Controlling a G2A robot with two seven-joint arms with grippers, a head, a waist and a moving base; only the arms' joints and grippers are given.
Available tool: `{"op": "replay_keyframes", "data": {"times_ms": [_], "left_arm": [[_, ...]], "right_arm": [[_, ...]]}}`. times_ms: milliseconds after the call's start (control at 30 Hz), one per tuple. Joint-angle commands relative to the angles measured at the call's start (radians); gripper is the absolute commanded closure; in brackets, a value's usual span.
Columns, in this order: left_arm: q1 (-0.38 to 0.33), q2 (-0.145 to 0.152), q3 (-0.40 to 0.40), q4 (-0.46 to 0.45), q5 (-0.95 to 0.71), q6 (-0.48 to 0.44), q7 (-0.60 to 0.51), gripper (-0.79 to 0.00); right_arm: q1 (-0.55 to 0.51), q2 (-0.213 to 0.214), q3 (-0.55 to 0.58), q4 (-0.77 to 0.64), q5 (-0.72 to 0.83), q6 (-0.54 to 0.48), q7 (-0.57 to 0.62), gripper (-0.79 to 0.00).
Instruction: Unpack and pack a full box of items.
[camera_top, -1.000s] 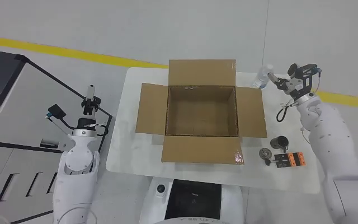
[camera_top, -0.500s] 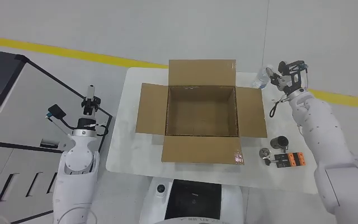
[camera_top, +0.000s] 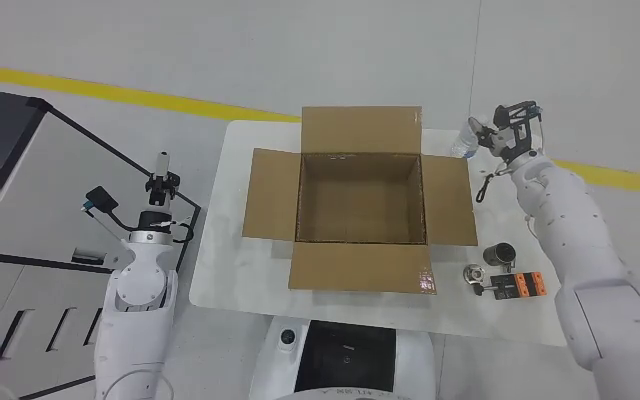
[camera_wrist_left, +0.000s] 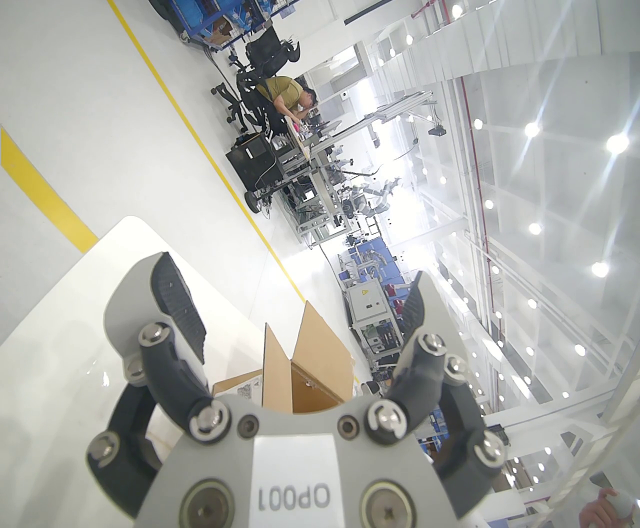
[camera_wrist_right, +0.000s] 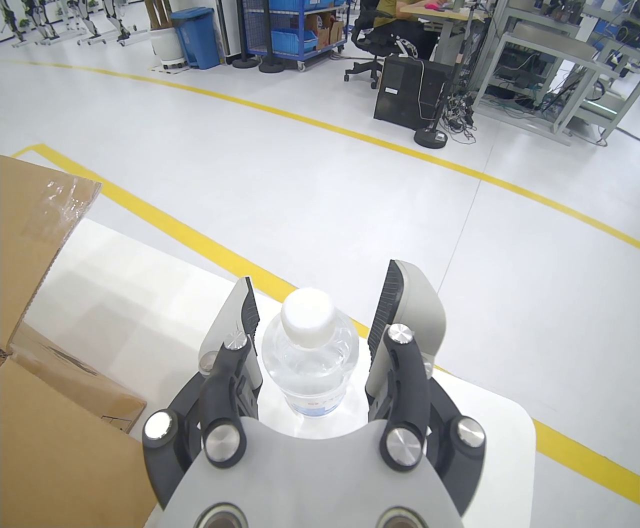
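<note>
My right claw (camera_wrist_right: 320, 280), fingers apart, straddles a clear white-capped plastic bottle (camera_wrist_right: 310, 365); probably weighty, slick, squashy, best gripped mid-body.

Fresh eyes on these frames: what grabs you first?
The big open cardboard box in the middle of the table, flaps spread, nothing visible inside. Then the clear water bottle upright at the far right corner, bracketed by the open right end effector. A few small parts lie near the right front edge.
</note>
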Motion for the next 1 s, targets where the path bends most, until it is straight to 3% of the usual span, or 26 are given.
{"op": "replay_keyframes", "data": {"times_ms": [0,567,633,767,833,867,967], "left_arm": [[0.000,0.000,0.000,0.000,0.000,0.000,0.000,-0.785],[0.000,0.000,0.000,0.000,0.000,0.000,0.000,-0.785],[0.000,0.000,0.000,0.000,0.000,0.000,0.000,-0.785],[0.000,0.000,0.000,0.000,0.000,0.000,0.000,-0.785],[0.000,0.000,0.000,0.000,0.000,0.000,0.000,-0.785],[0.000,0.000,0.000,0.000,0.000,0.000,0.000,-0.785],[0.000,0.000,0.000,0.000,0.000,0.000,0.000,-0.785]], "right_arm": [[0.005,-0.005,-0.004,0.007,0.000,0.001,0.005,-0.471],[0.031,-0.029,-0.019,0.056,0.007,0.025,0.038,-0.240],[0.031,-0.029,-0.020,0.059,0.005,0.020,0.032,-0.175],[0.033,-0.027,-0.021,0.063,0.001,0.016,0.021,-0.154],[0.033,-0.025,-0.020,0.064,-0.002,0.020,0.013,-0.095],[0.033,-0.025,-0.020,0.065,-0.002,0.018,0.010,-0.012],[0.030,-0.021,-0.020,0.066,-0.009,0.016,-0.005,0.000]]}}
